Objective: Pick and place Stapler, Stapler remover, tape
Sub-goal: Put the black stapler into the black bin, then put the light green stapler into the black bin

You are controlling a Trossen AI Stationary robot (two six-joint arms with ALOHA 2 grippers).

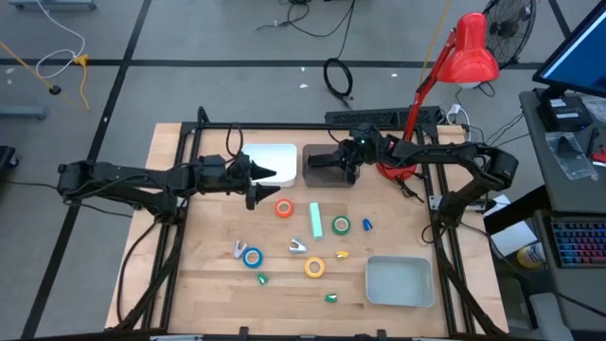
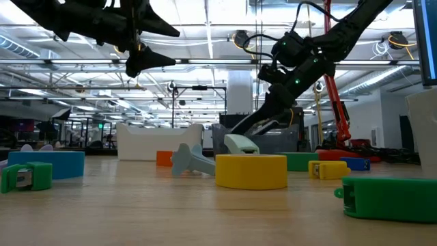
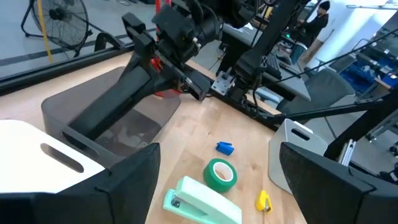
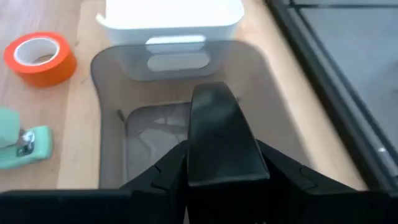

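the right gripper point(image 4: 214, 163) holds a black stapler point(image 4: 217, 134) over the grey bin point(image 4: 112, 81); the left gripper point(image 1: 258, 183) hovers, fingers apart.

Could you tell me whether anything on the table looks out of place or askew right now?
Nothing looks damaged or spilled. The right gripper holds a black stapler over the smoky translucent bin, not yet set down. The mint-green stapler and the tape rolls lie loose on the wooden table.
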